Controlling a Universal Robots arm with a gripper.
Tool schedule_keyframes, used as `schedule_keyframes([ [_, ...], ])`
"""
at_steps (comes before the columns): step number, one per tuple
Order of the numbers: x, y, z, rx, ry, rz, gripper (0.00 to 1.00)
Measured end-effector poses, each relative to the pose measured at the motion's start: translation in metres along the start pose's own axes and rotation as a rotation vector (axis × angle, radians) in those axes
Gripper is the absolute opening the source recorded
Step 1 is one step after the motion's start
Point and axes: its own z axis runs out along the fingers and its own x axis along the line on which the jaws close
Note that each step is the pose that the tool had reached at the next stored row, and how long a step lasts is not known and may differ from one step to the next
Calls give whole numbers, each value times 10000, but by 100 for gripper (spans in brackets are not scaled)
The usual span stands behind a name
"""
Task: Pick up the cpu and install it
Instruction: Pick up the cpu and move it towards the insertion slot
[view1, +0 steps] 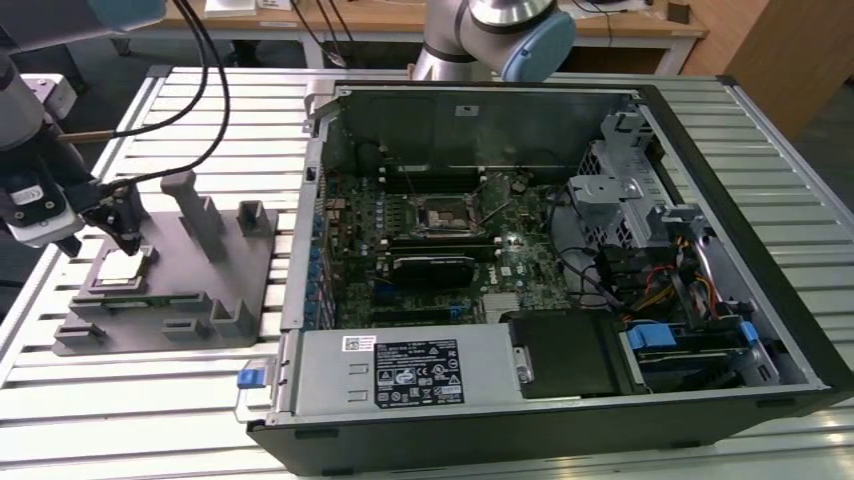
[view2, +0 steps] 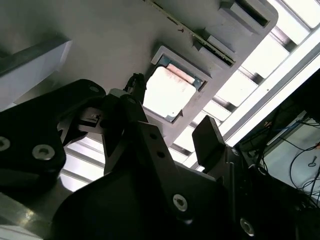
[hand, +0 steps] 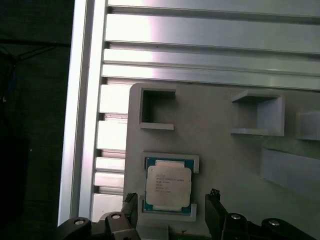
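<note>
Gripper (view1: 123, 238), black with two angular fingers held apart, hangs over the cpu (view1: 120, 268), one finger to each side of it in both wrist views. The cpu, a flat square chip with a shiny silver top and blue-green rim, lies in a shallow square recess of the matte grey plastic tray (view1: 200, 300). The tray rests on the ribbed metal surface (view1: 174, 110), beside an open computer case (view1: 747, 200).

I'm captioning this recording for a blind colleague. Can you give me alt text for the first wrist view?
The cpu lies flat, silver top up, in a shallow recess of the grey tray, with the open gripper poised over it, one dark finger on either side. The tray rests on a ribbed metal table.
</note>
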Motion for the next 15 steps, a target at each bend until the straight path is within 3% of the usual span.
schedule_keyframes([
  [15, -3, -5, 135, 9, 0, 109, 64],
])
